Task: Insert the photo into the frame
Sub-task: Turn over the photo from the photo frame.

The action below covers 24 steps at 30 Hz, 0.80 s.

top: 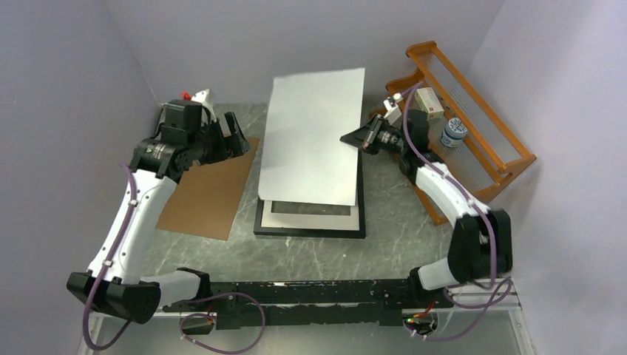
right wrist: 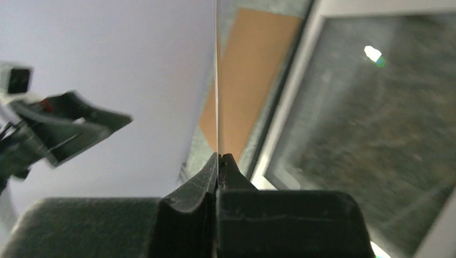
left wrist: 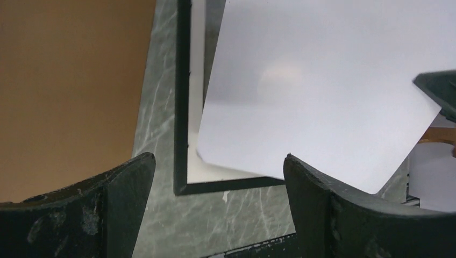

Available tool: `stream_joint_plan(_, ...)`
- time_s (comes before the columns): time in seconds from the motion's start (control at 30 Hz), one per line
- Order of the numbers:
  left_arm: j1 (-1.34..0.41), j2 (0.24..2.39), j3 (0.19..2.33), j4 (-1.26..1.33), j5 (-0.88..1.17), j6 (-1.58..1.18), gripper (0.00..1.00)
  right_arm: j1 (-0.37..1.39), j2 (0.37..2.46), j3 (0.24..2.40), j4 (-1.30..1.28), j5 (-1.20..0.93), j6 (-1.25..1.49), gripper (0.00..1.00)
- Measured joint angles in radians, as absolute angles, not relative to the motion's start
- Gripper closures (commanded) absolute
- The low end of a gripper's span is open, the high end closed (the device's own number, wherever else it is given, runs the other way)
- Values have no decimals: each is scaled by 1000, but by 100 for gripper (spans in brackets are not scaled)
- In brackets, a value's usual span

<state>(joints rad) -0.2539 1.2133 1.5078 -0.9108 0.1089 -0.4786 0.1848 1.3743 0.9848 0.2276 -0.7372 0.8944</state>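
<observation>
The photo (top: 314, 140) shows only its blank white back; the printed side is hidden. My right gripper (top: 353, 138) is shut on its right edge and holds it tilted above the frame (top: 310, 231). The frame lies flat on the table, black-edged, with a white mat inside. In the right wrist view the pads (right wrist: 218, 156) pinch the photo (right wrist: 177, 64) edge-on, with the frame's pane (right wrist: 376, 118) to the right. My left gripper (top: 229, 137) is open and empty beside the photo's left edge. In its view (left wrist: 218, 161) the photo (left wrist: 322, 91) hangs over the frame's corner (left wrist: 183, 107).
A plain brown backing board (top: 211, 188) lies on the marble table left of the frame, under my left arm. An orange wooden rack (top: 473, 126) holding a small box and a blue-white jar stands at the back right, close behind my right arm. Walls close in on both sides.
</observation>
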Motion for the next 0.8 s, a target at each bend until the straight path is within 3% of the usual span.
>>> stream_joint_plan(0.33,-254,1317,1241,-846,137,-614,9,179,1699,1061,-136,-551,692,100)
stream_joint_plan(0.8,-254,1524,1163,-683,137,-670,12,178,1708,1061,-70,-587,478,100)
